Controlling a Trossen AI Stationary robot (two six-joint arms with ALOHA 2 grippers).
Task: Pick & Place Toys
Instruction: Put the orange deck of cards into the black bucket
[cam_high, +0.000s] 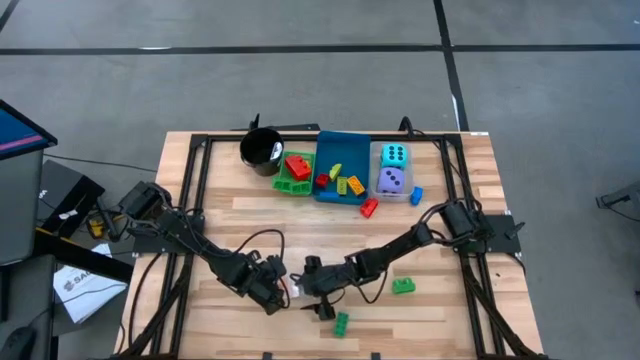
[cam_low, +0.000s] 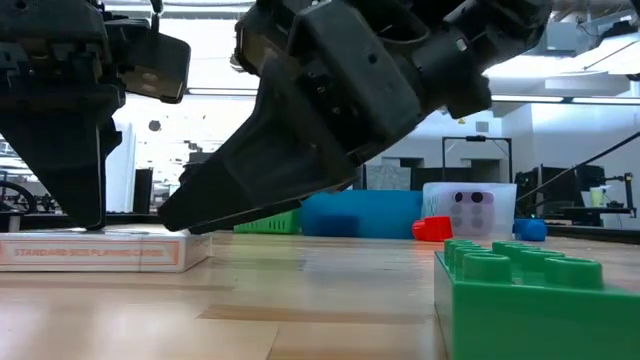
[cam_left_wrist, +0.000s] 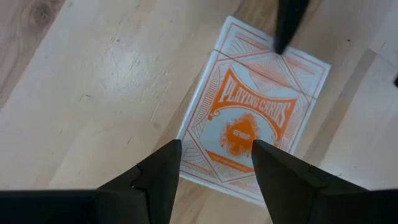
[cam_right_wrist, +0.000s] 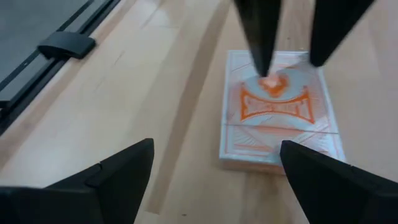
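A green building brick (cam_low: 535, 290) sat nearest the low camera, on the wood just ahead of its lens, and behind it both arms crowded over one pack of playing cards (cam_left_wrist: 252, 127) lying flat on the table (cam_high: 440, 315) near its front edge, between the two grippers. The left gripper (cam_left_wrist: 216, 163) stood directly above the pack with its jaws partly open, the fingers (cam_left_wrist: 163, 167) straddling the printed face and not closed on it. The right gripper (cam_right_wrist: 214, 165) came at the same pack from the other side, jaws spread wide and holding nothing. The chief risk was a collision: two sets of fingers converging on one thin box could strike each other or shove the pack sideways before either closed. A flat pack also gave little edge to pinch, so the left fingers might slide over its glossy top or press it into the wood. From the low view I could not tell whether the left fingertips already touched the pack. Most other toys lay well apart at the back: bricks in the green tray (cam_high: 293, 178) and blue tray (cam_high: 343, 150), the cyan die (cam_high: 394, 154) and purple die (cam_high: 391, 181) in the clear tray, beside a black cup (cam_high: 261, 148).
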